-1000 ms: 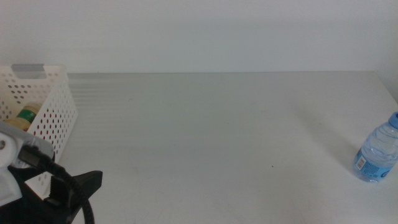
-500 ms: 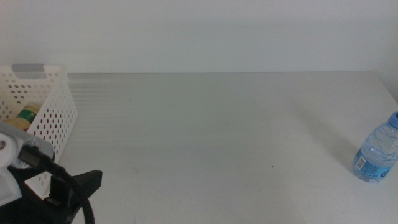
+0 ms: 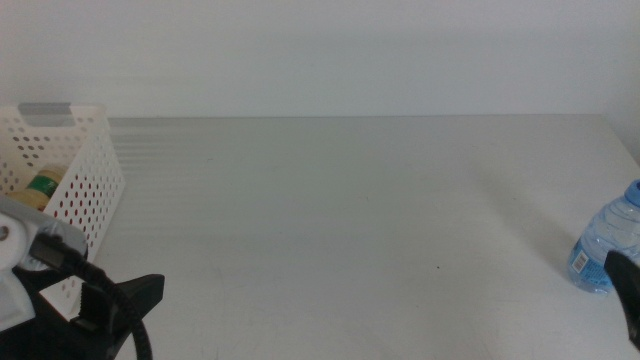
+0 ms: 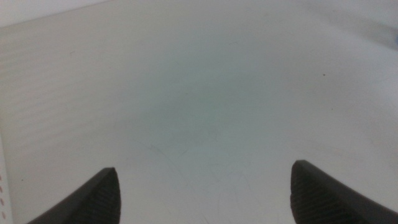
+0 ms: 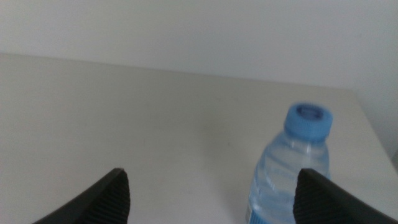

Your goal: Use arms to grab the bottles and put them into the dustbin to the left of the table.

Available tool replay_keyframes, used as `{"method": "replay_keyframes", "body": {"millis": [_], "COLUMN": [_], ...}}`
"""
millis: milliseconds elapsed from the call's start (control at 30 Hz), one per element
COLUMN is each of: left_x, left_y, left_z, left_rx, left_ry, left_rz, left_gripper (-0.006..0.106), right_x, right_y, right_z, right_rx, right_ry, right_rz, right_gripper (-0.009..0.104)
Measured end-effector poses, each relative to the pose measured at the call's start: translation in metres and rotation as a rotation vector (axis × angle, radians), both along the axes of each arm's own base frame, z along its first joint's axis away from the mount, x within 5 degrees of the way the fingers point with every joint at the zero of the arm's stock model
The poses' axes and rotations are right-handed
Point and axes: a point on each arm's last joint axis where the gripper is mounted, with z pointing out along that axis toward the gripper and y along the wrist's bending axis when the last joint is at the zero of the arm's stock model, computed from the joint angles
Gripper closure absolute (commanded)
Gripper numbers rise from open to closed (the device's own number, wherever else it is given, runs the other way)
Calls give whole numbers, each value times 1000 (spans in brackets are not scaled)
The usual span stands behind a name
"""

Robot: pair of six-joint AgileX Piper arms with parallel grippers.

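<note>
A small clear water bottle (image 3: 605, 247) with a blue cap stands upright at the table's right edge. In the right wrist view the bottle (image 5: 286, 171) sits ahead of my right gripper (image 5: 211, 193), nearer one jaw; the jaws are wide apart and hold nothing. One dark jaw tip of the right gripper (image 3: 627, 290) shows at the bottom right of the middle view, just in front of the bottle. The white perforated dustbin (image 3: 85, 175) is at the far left, with a yellow bottle (image 3: 38, 188) lying inside. My left gripper (image 4: 202, 193) is open over bare table (image 3: 330, 220), next to the dustbin.
The left arm's white body and black cable (image 3: 60, 300) fill the bottom left corner, in front of the dustbin. The table's right edge runs just past the water bottle. A pale wall stands behind the table.
A dark jaw of the right gripper has come into the middle view at the bottom right, close in front of the water bottle. The left arm has stayed still.
</note>
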Motion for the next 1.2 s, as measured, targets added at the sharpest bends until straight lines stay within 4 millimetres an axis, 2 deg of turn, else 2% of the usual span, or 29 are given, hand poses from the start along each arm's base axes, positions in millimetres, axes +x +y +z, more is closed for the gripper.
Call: {"method": "replay_keyframes", "body": {"millis": [167, 500, 633, 900, 1200], "left_x": [0, 0, 0, 0, 0], "left_y": [0, 0, 0, 0, 0], "left_z": [0, 0, 0, 0, 0], "left_rx": [0, 0, 0, 0, 0], "left_ry": [0, 0, 0, 0, 0], "left_rz": [0, 0, 0, 0, 0], "left_gripper": [10, 10, 10, 10, 10], "right_x": [-5, -6, 1, 21, 40], "right_y": [-2, -7, -9, -11, -7], "right_z": [-19, -26, -31, -49, -53], "right_rx": [65, 55, 54, 60, -11], "right_ry": [5, -11, 30, 127, 22], "right_rz": [-25, -77, -114, -172, -137], "right_gripper": [31, 34, 30, 15, 9]}}
